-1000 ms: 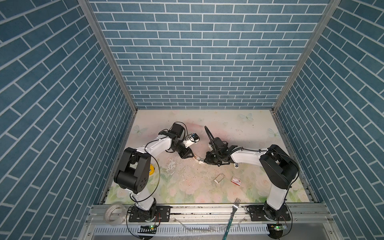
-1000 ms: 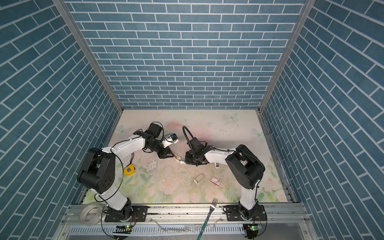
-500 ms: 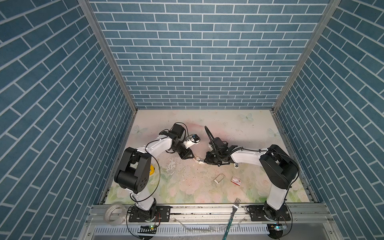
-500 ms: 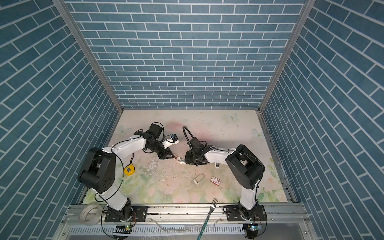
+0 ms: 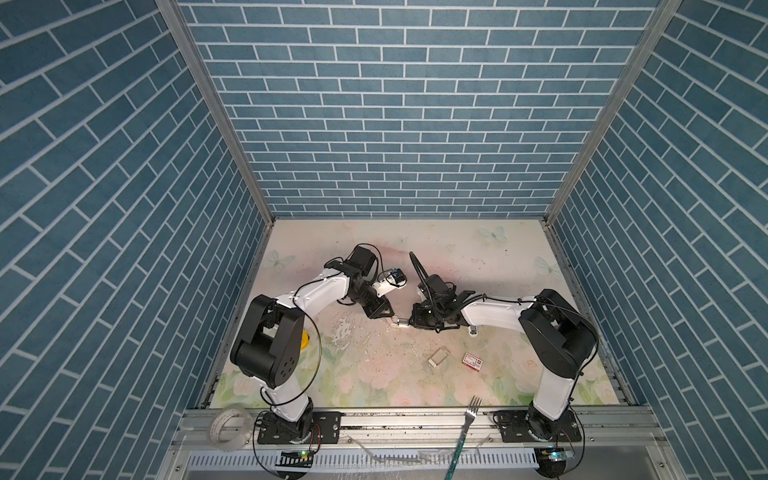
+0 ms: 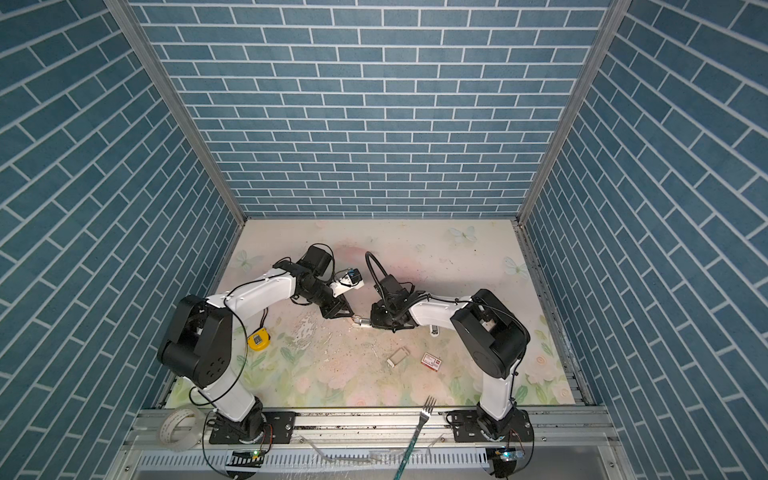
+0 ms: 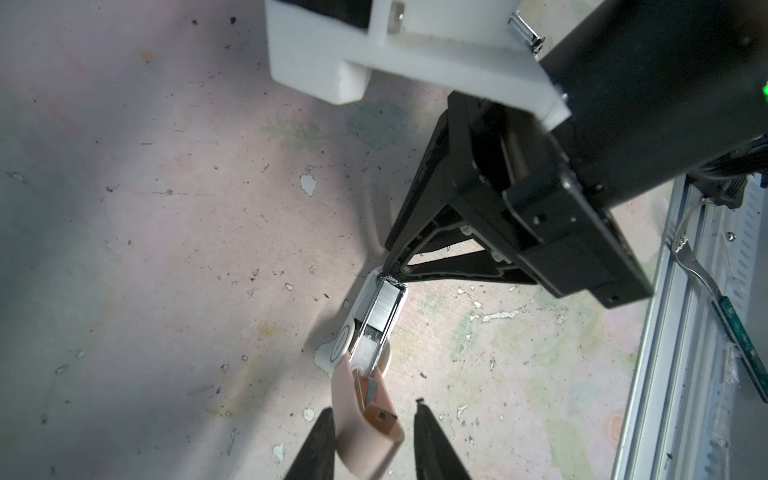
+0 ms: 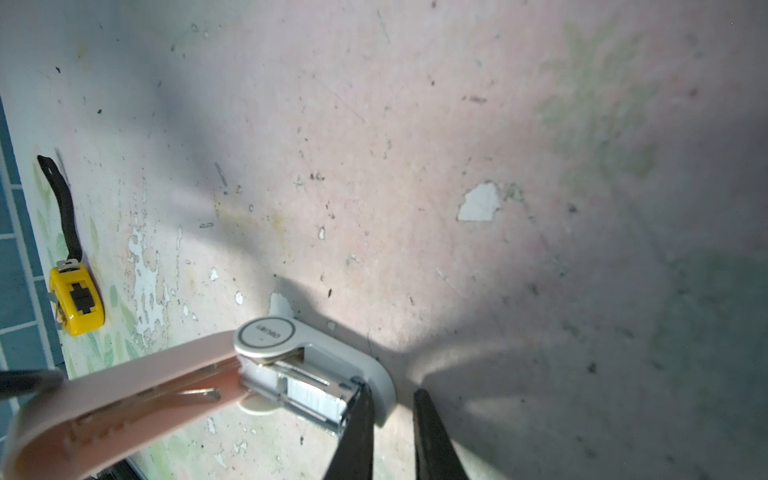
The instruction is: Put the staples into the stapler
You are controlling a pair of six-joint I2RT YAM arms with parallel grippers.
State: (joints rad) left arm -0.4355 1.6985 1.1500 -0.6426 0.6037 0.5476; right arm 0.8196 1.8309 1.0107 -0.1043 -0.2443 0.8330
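Staples [image 7: 384, 305] sit in the channel of the open stapler [image 8: 345, 353], mid-table between both arms. Left gripper [image 7: 373, 405] is narrow and seems clamped on the pink lid [image 7: 365, 440]. Right gripper [image 8: 390, 388] is narrow and empty, one finger at the channel's front. Keep your lid grip steady, check the strip lies flat, and pull the right clear before closing.

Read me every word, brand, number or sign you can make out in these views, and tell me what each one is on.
On the white-and-pink stapler, on its round grey hinge cap: one short printed word, too blurred to quote.
On the small white-and-red box: label print, too small to read in both top views.
On the yellow tape measure: no lettering visible.
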